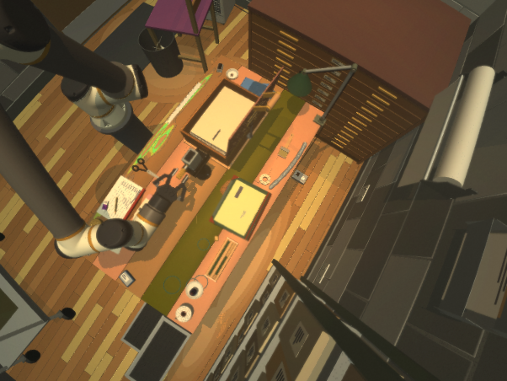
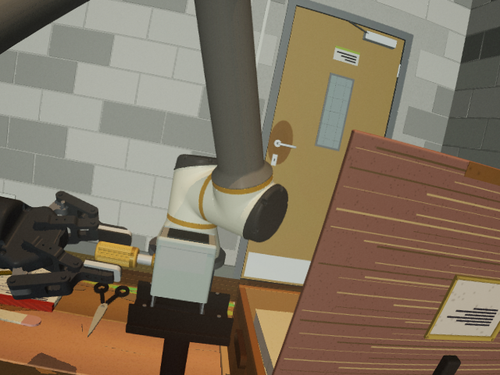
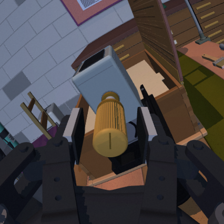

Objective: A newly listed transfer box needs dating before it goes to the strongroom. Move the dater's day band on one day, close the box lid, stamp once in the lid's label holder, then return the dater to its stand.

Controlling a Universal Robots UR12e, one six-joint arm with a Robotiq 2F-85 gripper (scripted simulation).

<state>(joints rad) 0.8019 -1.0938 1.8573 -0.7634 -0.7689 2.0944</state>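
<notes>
My gripper (image 3: 110, 126) (image 2: 109, 253) (image 1: 175, 178) is level with the dater's ribbed yellow knob (image 3: 110, 127) (image 2: 116, 254), which sticks out sideways between the fingers. The dater's grey body (image 2: 182, 268) (image 3: 105, 76) (image 1: 190, 158) sits on its black stand (image 2: 177, 317) beside the wooden transfer box (image 1: 223, 120) (image 3: 157, 94). The box lid (image 2: 396, 258) (image 3: 155, 39) stands raised, with a brass-framed label holder (image 2: 464, 309) on its outer face, and cream paper lies inside the box. The gripper is open and holds nothing.
A second shallow tray (image 1: 240, 206) with a yellow sheet lies on the green desk mat. Scissors (image 2: 103, 302) (image 1: 141, 166) and a notebook (image 1: 122, 198) lie left of the stand. A desk lamp (image 1: 324, 84), tape rolls (image 1: 189, 301) and a drawer cabinet (image 1: 358, 63) surround the desk.
</notes>
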